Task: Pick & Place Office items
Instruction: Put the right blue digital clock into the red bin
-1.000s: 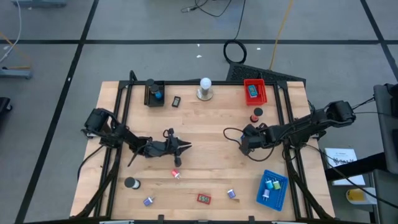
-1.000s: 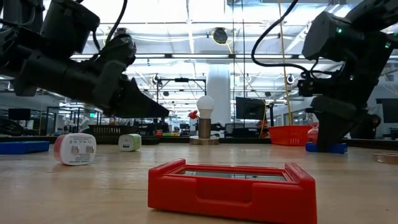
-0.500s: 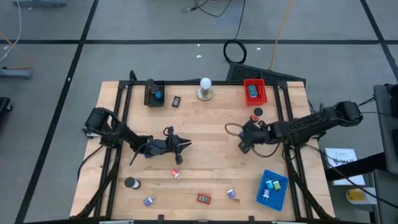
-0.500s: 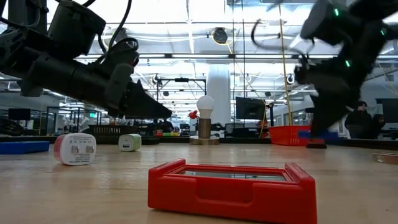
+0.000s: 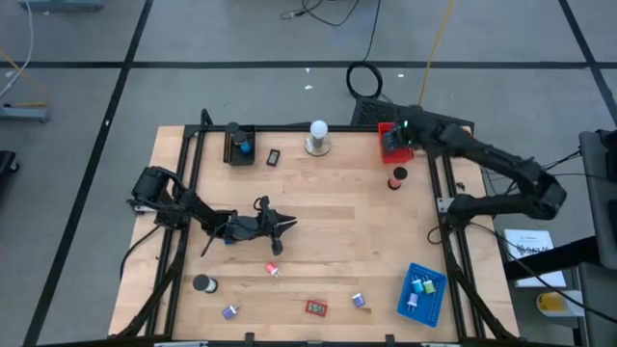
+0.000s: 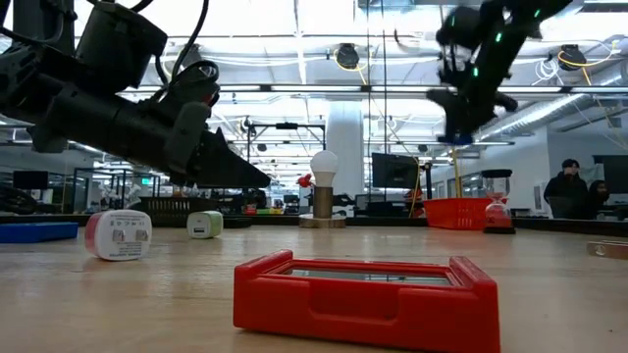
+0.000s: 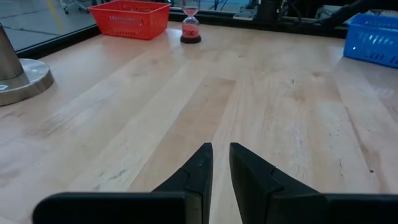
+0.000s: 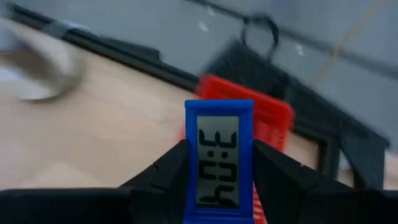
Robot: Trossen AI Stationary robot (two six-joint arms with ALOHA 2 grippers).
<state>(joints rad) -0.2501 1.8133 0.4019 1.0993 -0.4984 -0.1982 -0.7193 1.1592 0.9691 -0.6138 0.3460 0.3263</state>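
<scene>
Nearest the low camera, a red framed item [image 6: 365, 296] lay flat on the bench [image 5: 318, 226], untouched; a white-and-red block [image 6: 118, 234] and a pale block [image 6: 204, 225] sat further back. The left end effector [image 5: 285, 227] hung over mid-bench with its fingers almost together, gripping nothing — the left wrist view showed only bare wood past them.

The change was on the right arm. A second before, the right end effector [image 5: 394, 142] was low at the bench's right-centre; it had since clamped on a blue digital clock [image 8: 219, 162], lifted it, and swung to the far edge. The clock was upright between the fingers, display readable, and carried above the red tray [image 5: 394, 141]. An hourglass [image 5: 397, 178] stood just nearer than the tray.

Judgement: pick done, transport nearly done; release into the red tray remained. Several small items along the near edge were not yet sorted.
</scene>
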